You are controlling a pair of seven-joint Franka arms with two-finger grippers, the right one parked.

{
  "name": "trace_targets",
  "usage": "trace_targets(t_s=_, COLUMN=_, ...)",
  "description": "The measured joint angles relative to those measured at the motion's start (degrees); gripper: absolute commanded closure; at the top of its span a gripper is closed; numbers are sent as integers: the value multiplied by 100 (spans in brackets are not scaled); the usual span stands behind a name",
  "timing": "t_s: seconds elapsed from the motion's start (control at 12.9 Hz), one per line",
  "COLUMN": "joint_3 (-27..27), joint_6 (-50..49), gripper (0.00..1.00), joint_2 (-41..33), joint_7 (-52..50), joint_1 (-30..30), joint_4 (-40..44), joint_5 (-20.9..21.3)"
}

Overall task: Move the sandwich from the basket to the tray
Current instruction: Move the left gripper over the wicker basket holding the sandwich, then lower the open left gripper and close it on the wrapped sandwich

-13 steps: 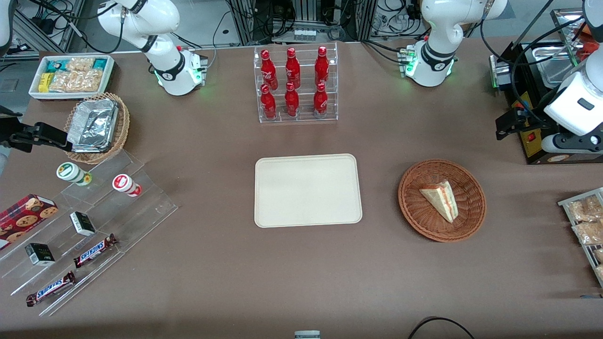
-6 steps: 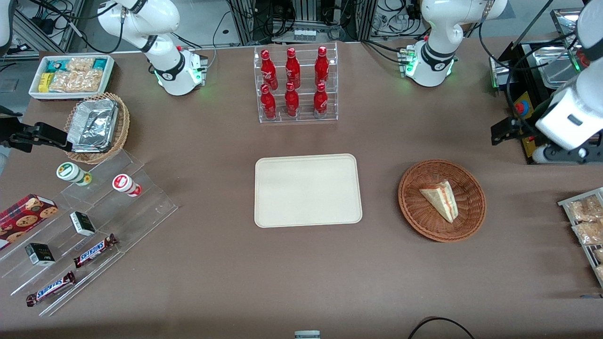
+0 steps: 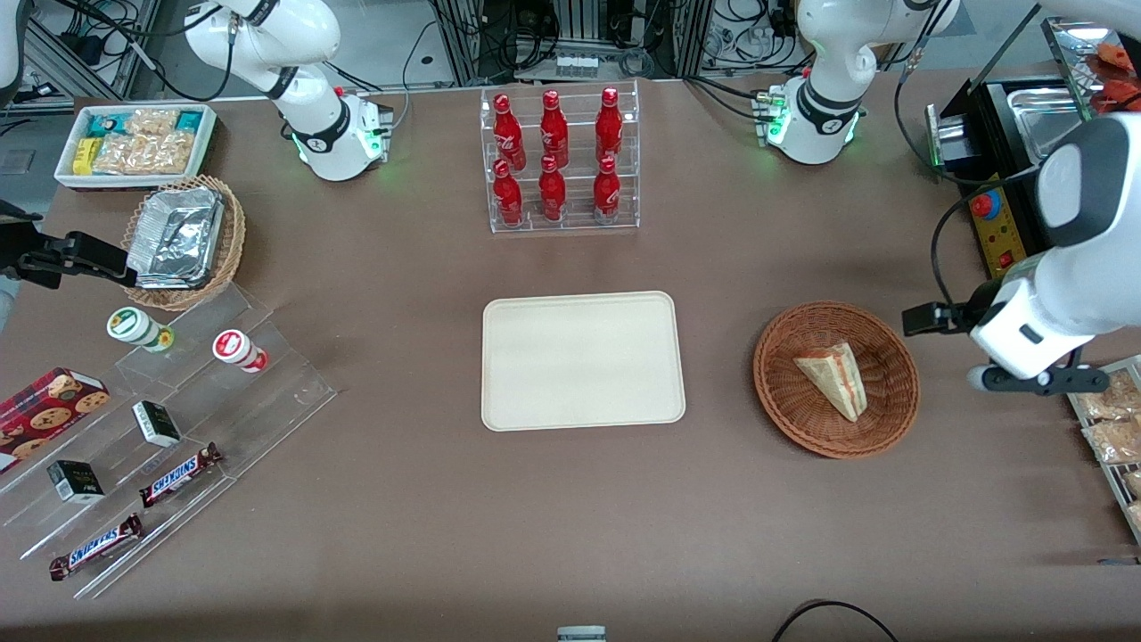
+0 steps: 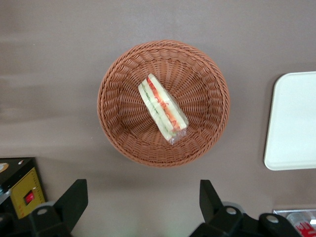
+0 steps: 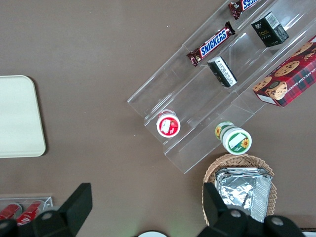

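The sandwich [image 3: 834, 379] [image 4: 162, 109], a clear-wrapped white wedge with red and green filling, lies in the round reddish-brown basket [image 3: 775, 383] [image 4: 116, 123]. The cream tray [image 3: 581, 360] [image 4: 293, 123] sits bare on the table beside the basket, toward the parked arm's end. My gripper [image 3: 1034, 382] [image 4: 143, 202] hangs open and holds nothing, high above the table just off the basket's rim, toward the working arm's end. Its two dark fingertips [image 4: 74, 197] stand wide apart over bare table.
A clear rack of red bottles [image 3: 559, 160] stands farther from the front camera than the tray. A black box with a red button [image 3: 994, 223] and a rack of snack bags [image 3: 1110, 428] lie close to my arm. Clear snack steps [image 3: 169, 428] fill the parked arm's end.
My arm has swung from beside the black box toward the front camera and closer to the basket. The sandwich, basket and tray have not moved.
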Motion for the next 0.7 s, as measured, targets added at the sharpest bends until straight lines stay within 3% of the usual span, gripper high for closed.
trace_targets(t_s=0.23, joint_3=0, joint_6=332, gripper=0, joint_2=132, joint_7=-216, joint_1=0, joint_4=-192, joint_5=0)
trace_targets(t_s=0.7, joint_3=-25, joint_6=1608, gripper=0, joint_2=13, joint_7=-881, joint_1=-6, joint_4=-1353, joint_5=0)
